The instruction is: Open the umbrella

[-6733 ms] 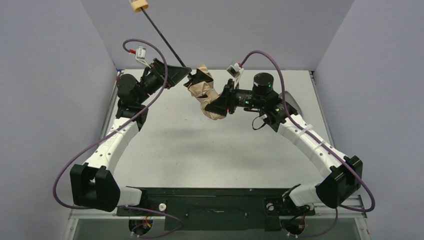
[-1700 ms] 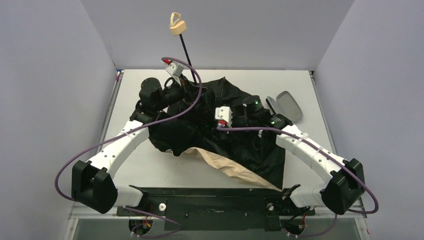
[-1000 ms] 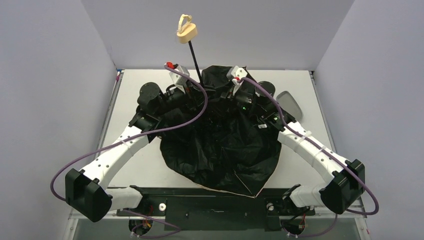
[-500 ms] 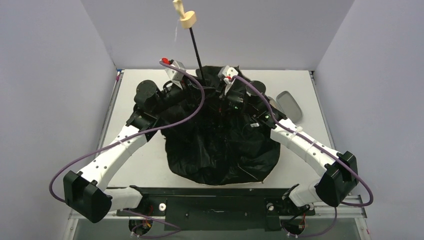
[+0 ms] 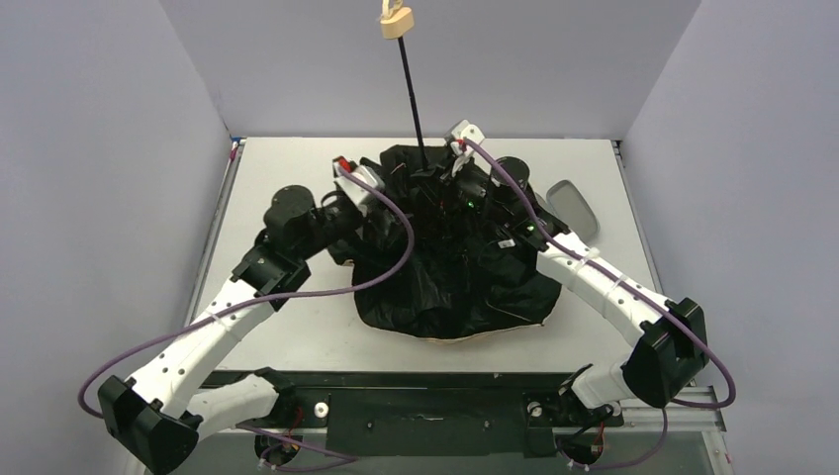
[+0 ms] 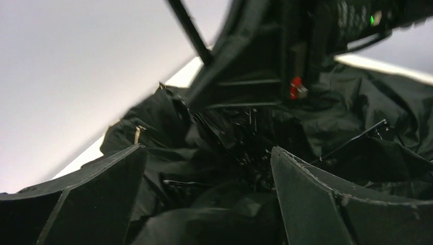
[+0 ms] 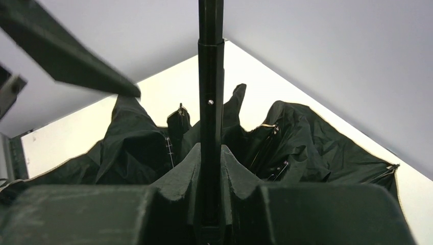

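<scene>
The umbrella lies upside down on the table, its black underside (image 5: 465, 277) facing up and a thin tan canopy edge (image 5: 475, 336) showing at the front. Its black shaft (image 5: 413, 99) rises toward the back wall, ending in the small tan handle (image 5: 396, 22). My right gripper (image 5: 435, 178) is shut on the shaft just above the hub; in the right wrist view the shaft (image 7: 210, 92) runs up between the closed fingers of that gripper (image 7: 210, 168). My left gripper (image 5: 374, 203) is open at the canopy's left side. In the left wrist view it (image 6: 209, 173) holds nothing, with black fabric and ribs (image 6: 352, 140) beyond.
A grey rounded tray (image 5: 574, 208) lies on the table at the back right, close to the right forearm. Grey walls close in the white table (image 5: 297, 317) on three sides. Purple cables loop off both wrists.
My left gripper opened, let go and drew back to the left. My right gripper closed on the shaft. The shaft swung right and more upright, and the canopy drew in smaller.
</scene>
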